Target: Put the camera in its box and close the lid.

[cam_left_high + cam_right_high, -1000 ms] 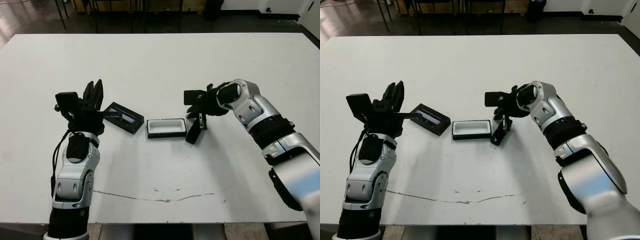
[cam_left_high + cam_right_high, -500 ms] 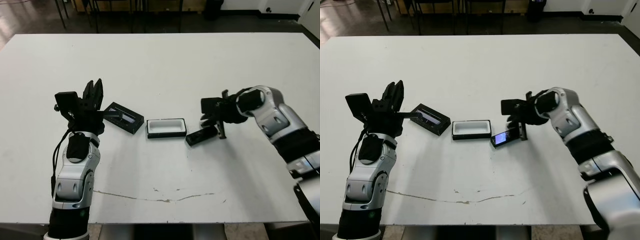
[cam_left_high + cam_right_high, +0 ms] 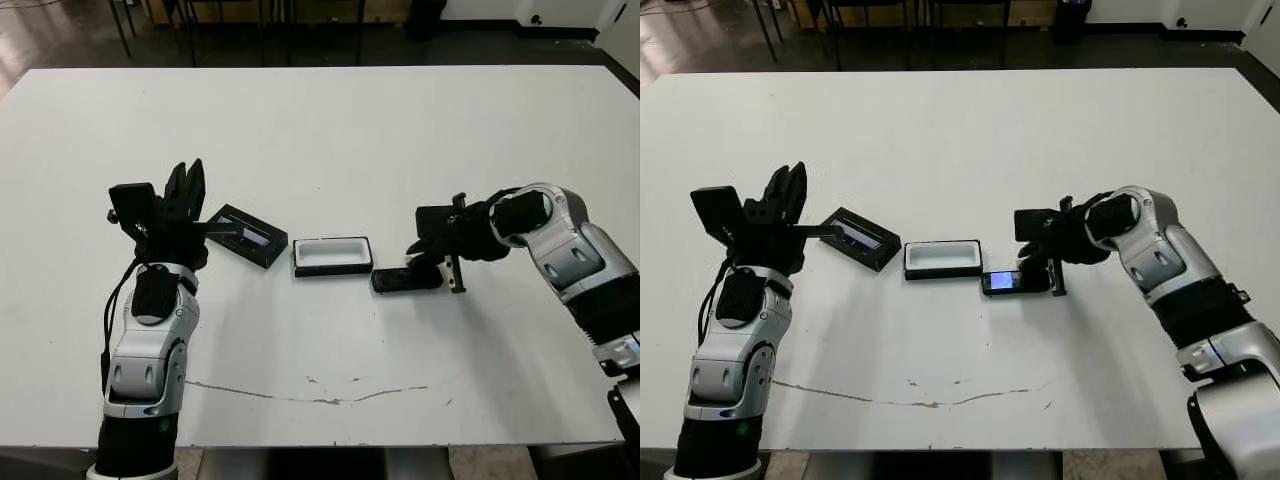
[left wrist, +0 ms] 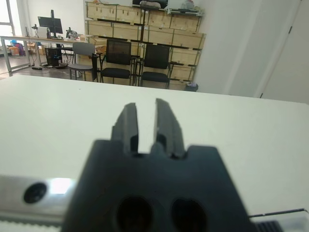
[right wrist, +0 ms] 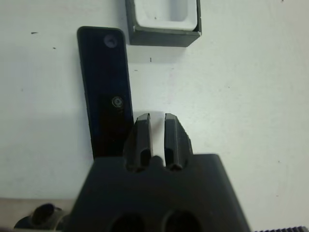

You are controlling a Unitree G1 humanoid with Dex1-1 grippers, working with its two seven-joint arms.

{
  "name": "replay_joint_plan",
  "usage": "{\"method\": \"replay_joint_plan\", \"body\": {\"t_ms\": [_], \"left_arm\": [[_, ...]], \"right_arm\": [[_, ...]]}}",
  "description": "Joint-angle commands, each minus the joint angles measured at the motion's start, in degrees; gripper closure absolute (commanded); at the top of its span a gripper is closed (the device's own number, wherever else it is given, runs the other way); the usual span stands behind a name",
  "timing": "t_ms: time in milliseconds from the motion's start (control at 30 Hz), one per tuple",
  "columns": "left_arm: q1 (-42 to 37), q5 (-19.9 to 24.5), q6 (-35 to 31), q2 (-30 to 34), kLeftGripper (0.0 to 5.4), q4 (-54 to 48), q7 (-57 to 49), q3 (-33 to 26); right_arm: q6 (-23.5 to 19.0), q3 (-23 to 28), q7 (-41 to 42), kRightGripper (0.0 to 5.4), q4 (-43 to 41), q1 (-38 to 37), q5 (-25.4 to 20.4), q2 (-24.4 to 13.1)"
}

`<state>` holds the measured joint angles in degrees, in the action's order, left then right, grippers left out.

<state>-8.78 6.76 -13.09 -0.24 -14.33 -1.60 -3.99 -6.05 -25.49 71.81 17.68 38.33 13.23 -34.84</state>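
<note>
Camera (image 3: 1016,281) lies flat beside the box (image 3: 942,259); my right pincer (image 5: 157,133) (nearly shut, empty) must regrip it; left pincer (image 4: 146,126) narrow, idle

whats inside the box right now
Nothing: the box shows only its bare white lining. The camera lies flat on the table just beside it, and the lid lies apart on its other side.

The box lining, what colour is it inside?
White, inside black walls of the box; clearest in the left eye view.
</note>
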Motion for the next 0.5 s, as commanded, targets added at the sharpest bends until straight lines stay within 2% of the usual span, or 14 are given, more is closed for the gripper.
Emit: {"method": "replay_joint_plan", "body": {"t_ms": [33,233,367,500], "left_arm": [[0.3,0.1,-1.1,0.3,5.38,0.4,0.0,-0.4],[0.2,0.1,-1.2,0.5,5.38,0.5,0.1,-0.6],[0.0,-0.1,-0.8,0.7,5.38,0.8,0.3,-0.7],[-0.2,0.0,-1.0,0.7,5.38,0.8,0.4,-0.7]], "right_arm": [[-0.7,0.1,1.6,5.40,0.1,-2.8,-1.5,-1.0],[-4.0,0.2,2.3,5.40,-2.8,-4.4,-2.1,-2.5],[-3.0,0.5,2.9,5.40,-3.6,-5.4,-3.2,-3.4],[-3.8,0.4,4.3,5.40,-3.2,-5.3,-4.2,-3.6]]}}
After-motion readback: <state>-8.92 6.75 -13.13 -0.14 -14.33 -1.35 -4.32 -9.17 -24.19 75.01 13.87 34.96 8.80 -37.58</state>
